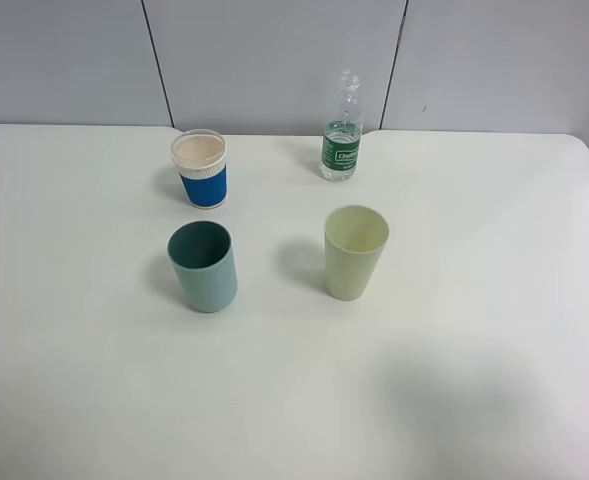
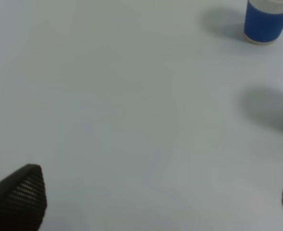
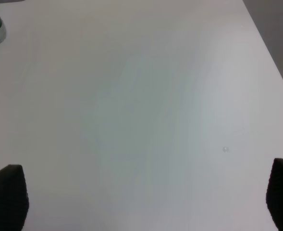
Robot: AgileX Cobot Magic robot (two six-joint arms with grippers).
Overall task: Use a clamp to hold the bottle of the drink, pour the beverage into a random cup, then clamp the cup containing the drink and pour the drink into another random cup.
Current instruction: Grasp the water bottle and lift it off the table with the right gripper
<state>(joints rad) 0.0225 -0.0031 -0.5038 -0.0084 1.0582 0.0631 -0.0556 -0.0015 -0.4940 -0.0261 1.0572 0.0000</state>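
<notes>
Nearest you, the left gripper (image 2: 153, 197) and right gripper (image 3: 144, 195) hang over the white table (image 1: 494, 320), jaws spread wide and empty, likely ready for a first grab. Beyond them the teal tumbler (image 1: 203, 266) on the left and the pale yellow-green tumbler (image 1: 355, 251) on the right stand upright and well apart, leaving room to tilt a pour. Farthest, the blue-and-white cup (image 1: 200, 169) stands left and the bottle (image 1: 341, 140) right, both upright near the back edge; the bottle's dark green label (image 1: 341, 151) carries white lettering too small to read.
</notes>
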